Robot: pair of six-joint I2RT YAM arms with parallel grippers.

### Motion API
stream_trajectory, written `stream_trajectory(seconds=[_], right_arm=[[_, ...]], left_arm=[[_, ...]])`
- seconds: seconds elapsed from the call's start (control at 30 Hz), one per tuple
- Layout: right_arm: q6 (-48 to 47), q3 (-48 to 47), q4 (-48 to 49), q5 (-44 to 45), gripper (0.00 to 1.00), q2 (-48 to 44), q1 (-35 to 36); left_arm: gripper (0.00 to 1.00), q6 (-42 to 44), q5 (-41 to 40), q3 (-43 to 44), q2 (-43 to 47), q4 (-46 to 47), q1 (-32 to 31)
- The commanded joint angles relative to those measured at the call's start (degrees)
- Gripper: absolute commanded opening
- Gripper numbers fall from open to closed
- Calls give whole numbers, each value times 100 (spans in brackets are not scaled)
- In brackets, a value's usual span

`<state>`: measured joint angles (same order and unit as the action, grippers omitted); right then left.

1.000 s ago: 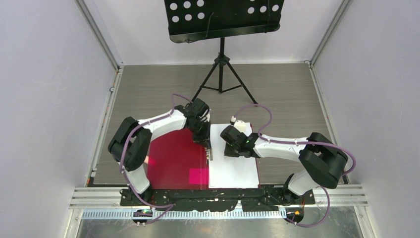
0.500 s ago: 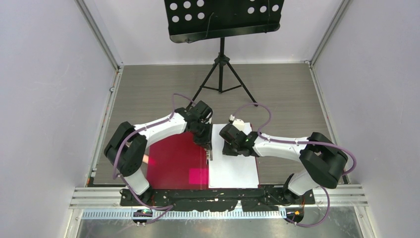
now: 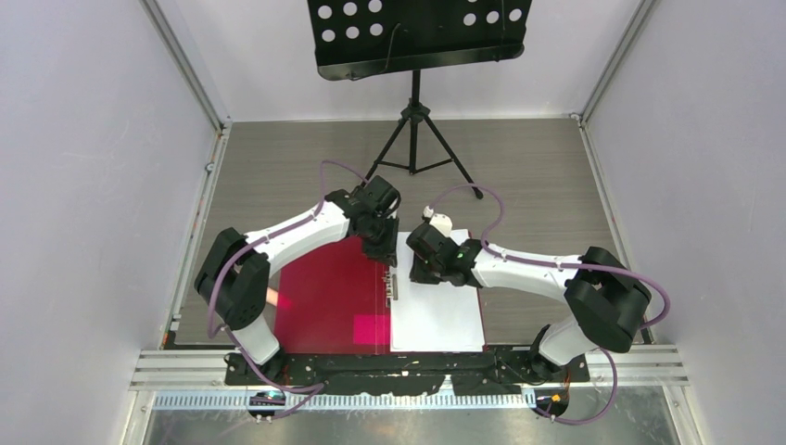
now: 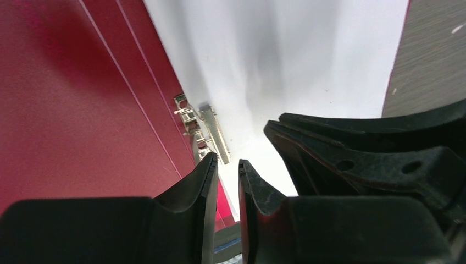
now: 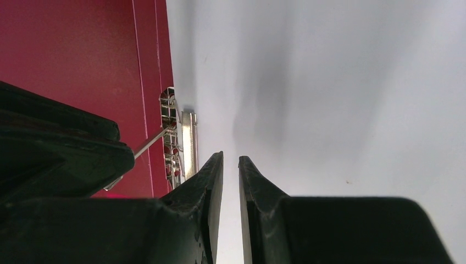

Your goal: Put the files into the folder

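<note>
Files [image 3: 436,315]: a white paper stack lying flat on the right half of the open folder, at the table's near edge, about midway along it.
Folder [image 3: 324,297]: crimson, lying open and flat with its lower edge along the table's near edge. The left half is bare red, with a pink patch [image 3: 371,329] close to the near edge.
Spring clip [image 4: 211,132]: metal, on the folder's spine, against the left edge of the paper.
Left gripper [image 4: 226,165]: pointing down just beside the clip. Its fingers are almost together with only a thin slit between them, and nothing shows in the slit.
Right gripper [image 5: 231,160]: over the paper's left margin, just right of the clip. Its fingers are also nearly together and hold nothing. Whether the tips touch the paper cannot be told.
Table [image 3: 538,185]: grey wood grain.
Music stand [image 3: 417,37]: black, on a tripod at the middle of the far edge.
</note>
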<state>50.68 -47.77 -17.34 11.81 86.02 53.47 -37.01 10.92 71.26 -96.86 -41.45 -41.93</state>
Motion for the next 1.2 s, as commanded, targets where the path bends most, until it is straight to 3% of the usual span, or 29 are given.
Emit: stream_trajectory(seconds=[0.0, 0.23, 0.9, 1.17], right_arm=[[-125, -292, 2, -24, 24, -44, 22], [-153, -433, 99, -177, 24, 123, 23], [-99, -615, 285, -360, 24, 537, 106], [-88, -573, 287, -353, 24, 489, 111]], left_arm=[[20, 86, -543, 131, 204, -321, -4], [21, 129, -1008, -90, 362, -487, 9], [21, -47, -354, -772, 399, 258, -61], [26, -113, -1224, -433, 356, -405, 10]])
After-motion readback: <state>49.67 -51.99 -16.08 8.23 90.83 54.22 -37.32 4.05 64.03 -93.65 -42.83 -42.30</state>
